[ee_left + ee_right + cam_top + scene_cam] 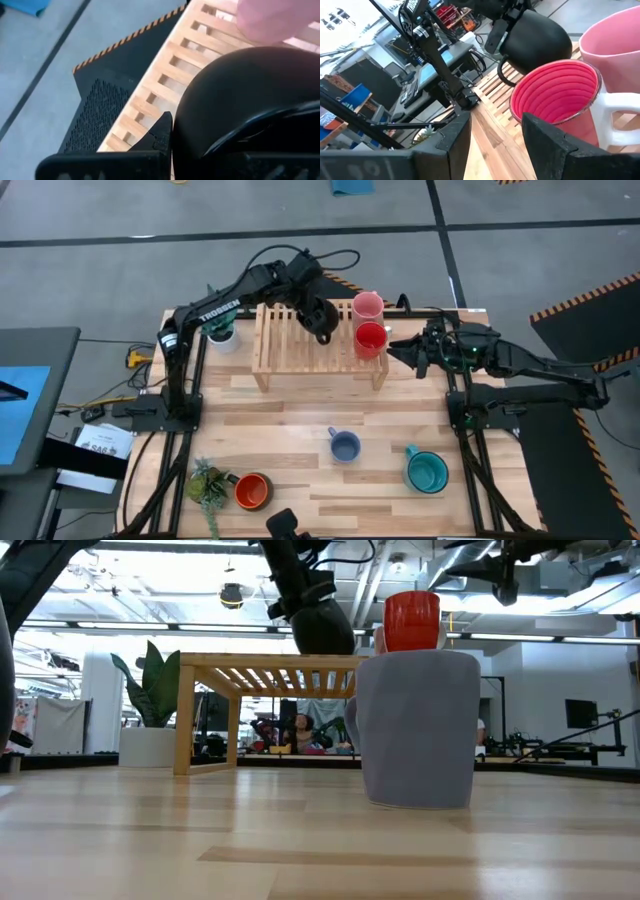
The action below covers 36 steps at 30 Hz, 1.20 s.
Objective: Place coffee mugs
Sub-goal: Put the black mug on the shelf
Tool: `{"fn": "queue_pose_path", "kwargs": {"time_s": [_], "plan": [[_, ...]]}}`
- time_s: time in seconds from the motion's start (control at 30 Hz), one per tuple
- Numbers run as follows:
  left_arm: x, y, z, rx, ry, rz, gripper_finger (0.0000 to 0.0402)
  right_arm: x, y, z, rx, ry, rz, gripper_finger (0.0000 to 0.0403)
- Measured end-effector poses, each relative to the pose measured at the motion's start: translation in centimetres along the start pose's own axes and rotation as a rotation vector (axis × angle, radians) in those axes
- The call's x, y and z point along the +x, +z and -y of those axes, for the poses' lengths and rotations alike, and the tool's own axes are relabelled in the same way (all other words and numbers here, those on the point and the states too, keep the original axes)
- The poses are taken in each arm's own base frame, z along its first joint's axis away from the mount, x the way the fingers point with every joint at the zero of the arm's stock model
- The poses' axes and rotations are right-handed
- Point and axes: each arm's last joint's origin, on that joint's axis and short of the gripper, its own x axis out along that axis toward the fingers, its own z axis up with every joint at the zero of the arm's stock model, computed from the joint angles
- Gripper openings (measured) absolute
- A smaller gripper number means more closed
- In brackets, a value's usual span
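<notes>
The black mug (322,318), hard, glossy and likely slippery and chippable, hangs over the rack (290,338) clenched in the left gripper (312,308), best taken by rim or handle. Just right of it, the pink mug (367,306) and red mug (371,339) stand on the rack. The right gripper (492,137) is released, jaws apart, empty, just beside the red mug.

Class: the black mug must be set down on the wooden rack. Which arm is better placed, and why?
Left: the left gripper holds the black mug over the wooden rack. The right gripper waits open beside the red mug.
</notes>
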Motion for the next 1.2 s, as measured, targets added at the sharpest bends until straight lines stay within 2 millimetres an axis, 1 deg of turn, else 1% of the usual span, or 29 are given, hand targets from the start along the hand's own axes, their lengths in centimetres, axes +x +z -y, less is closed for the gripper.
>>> {"fn": "queue_pose_path", "kwargs": {"time_s": [0.1,0.47,0.77,1.1,1.2], "plan": [[0.1,0.1,0.0,-0.004,0.003,0.012,0.0021,0.0,0.1,0.0,0.000,0.004,0.006,0.0202],[0.2,0.0,0.0,-0.004,0.001,0.004,0.0019,0.0,0.3,-0.2,-0.003,0.019,0.027,0.0202],[2.5,0.0,0.7,0.001,-0.014,-0.019,0.0020,0.0,0.3,-0.2,-0.002,0.023,0.032,0.0202],[3.0,0.6,1.0,-0.009,-0.025,0.053,0.0020,0.0,0.3,-0.3,-0.002,0.027,0.030,0.0202],[3.0,0.7,1.0,-0.004,-0.027,0.061,0.0027,0.0,0.3,-0.3,-0.002,0.027,0.030,0.0202]]}}
